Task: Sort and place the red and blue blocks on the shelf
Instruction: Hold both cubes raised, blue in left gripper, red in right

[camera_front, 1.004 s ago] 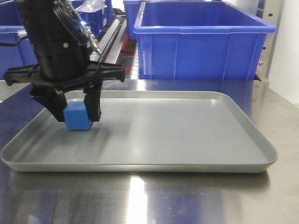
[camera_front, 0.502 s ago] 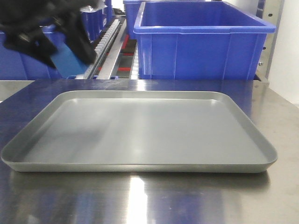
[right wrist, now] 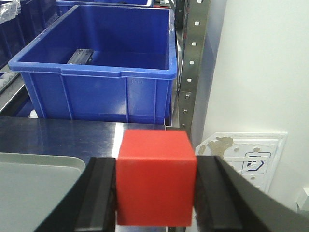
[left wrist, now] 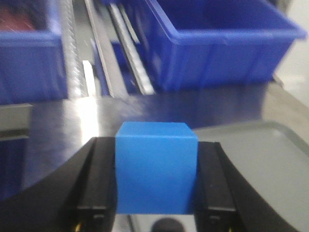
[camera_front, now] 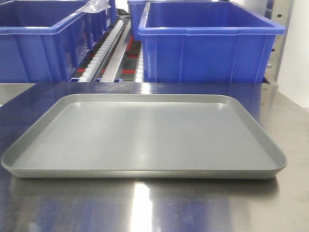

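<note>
Left wrist: left jaws clamp blue block point(left wrist: 156, 166), face square-on, upright. Right wrist: right jaws clamp red block point(right wrist: 155, 176) likewise.

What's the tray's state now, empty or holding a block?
Empty: the front view shows the tray bare. The blue block sits clamped in the left end effector, the red block in the right end effector.

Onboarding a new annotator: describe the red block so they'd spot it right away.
In the right wrist view, start at the big blue bin behind the steel table. In front of it, the right gripper clamps the red block between two black fingers. It is the only red cube; its twin, the blue block, sits in the left gripper.
</note>
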Action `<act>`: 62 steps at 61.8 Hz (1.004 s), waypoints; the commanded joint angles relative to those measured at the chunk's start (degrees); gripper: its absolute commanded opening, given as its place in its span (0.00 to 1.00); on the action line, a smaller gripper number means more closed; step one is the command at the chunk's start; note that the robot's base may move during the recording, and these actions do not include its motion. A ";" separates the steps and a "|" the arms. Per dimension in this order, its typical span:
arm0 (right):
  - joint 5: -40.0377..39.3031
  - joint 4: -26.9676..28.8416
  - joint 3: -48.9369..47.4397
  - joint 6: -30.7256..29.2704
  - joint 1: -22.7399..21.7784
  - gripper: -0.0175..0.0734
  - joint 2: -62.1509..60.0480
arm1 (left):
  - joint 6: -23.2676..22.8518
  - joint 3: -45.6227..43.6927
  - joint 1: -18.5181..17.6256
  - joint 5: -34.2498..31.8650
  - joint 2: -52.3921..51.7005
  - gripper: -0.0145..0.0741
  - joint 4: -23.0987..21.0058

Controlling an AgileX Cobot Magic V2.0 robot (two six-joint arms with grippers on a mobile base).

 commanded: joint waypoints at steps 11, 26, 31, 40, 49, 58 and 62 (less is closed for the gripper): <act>-5.16 0.16 -1.65 -0.23 -0.37 0.25 0.17 | 3.02 6.83 5.92 -8.32 -14.45 0.30 -0.28; -5.16 0.16 -1.65 -0.23 -0.37 0.25 0.17 | 5.96 8.36 11.32 -7.42 -21.75 0.30 -0.28; -5.16 0.16 -1.65 -0.23 -0.37 0.25 0.17 | 5.96 8.36 12.01 -7.42 -21.84 0.30 -0.28; -5.16 0.16 -1.65 -0.23 -0.37 0.25 0.17 | 5.96 8.00 12.60 -6.28 -21.84 0.30 -0.28; -5.16 0.16 -1.65 -0.23 -0.37 0.25 0.17 | 5.96 4.84 14.04 1.53 -21.84 0.30 0.12; -5.16 0.16 -1.65 -0.23 -0.37 0.25 0.17 | 5.96 4.05 14.41 2.91 -21.84 0.30 0.77; -5.16 0.16 -1.65 -0.23 -0.37 0.25 0.17 | 5.96 4.05 14.41 2.91 -21.84 0.30 0.77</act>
